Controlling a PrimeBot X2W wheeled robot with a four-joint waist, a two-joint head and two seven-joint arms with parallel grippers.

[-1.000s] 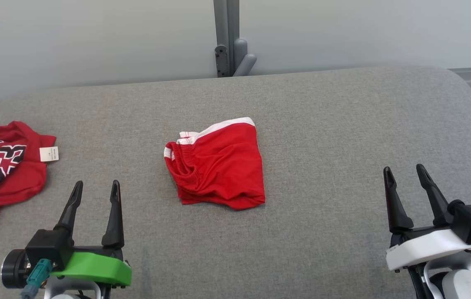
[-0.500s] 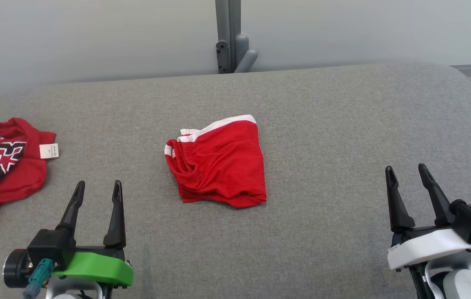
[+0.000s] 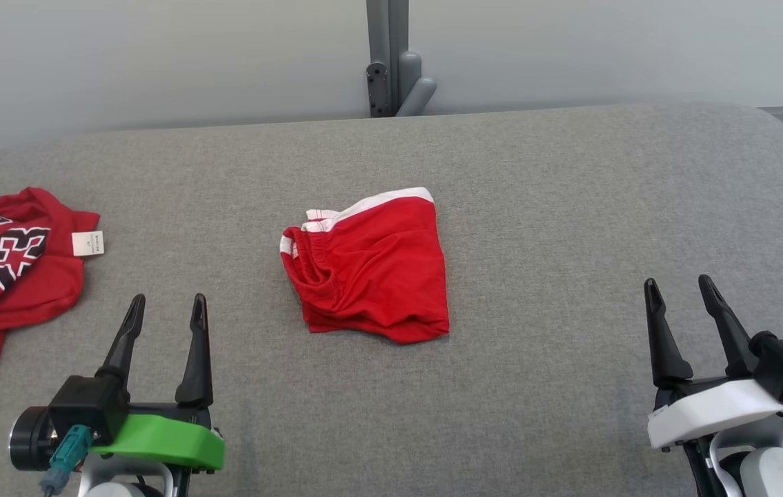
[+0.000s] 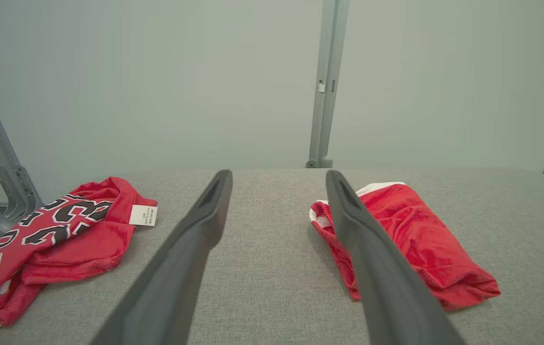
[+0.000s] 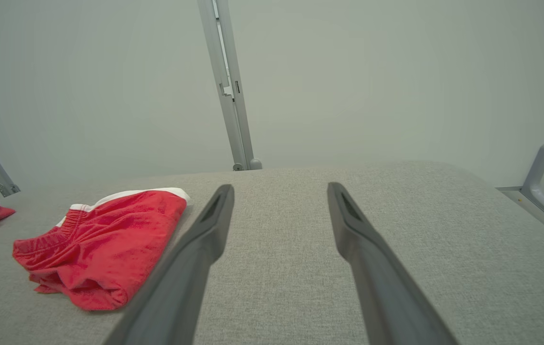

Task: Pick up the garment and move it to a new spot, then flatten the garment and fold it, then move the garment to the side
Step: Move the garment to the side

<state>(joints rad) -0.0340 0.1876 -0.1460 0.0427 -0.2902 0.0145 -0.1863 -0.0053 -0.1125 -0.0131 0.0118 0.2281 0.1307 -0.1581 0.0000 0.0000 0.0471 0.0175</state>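
Red shorts (image 3: 374,276) (white-trimmed) bunched mid grey table (image 3: 570,207), left jaws and right jaws apart, empty

Folded red fabric shorts (image 3: 370,266) at the middle of the grey padded table (image 3: 570,207), crumpled red numbered jersey (image 3: 18,276) at its left edge, grey metal post (image 3: 389,41) behind its far edge.

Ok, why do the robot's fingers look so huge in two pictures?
Left wrist view: the long dark gripper fingers sit right at the wide lens, so they loom large; the red cloth shorts look sharp. Right wrist view: the same. Head view: even light, no glare.
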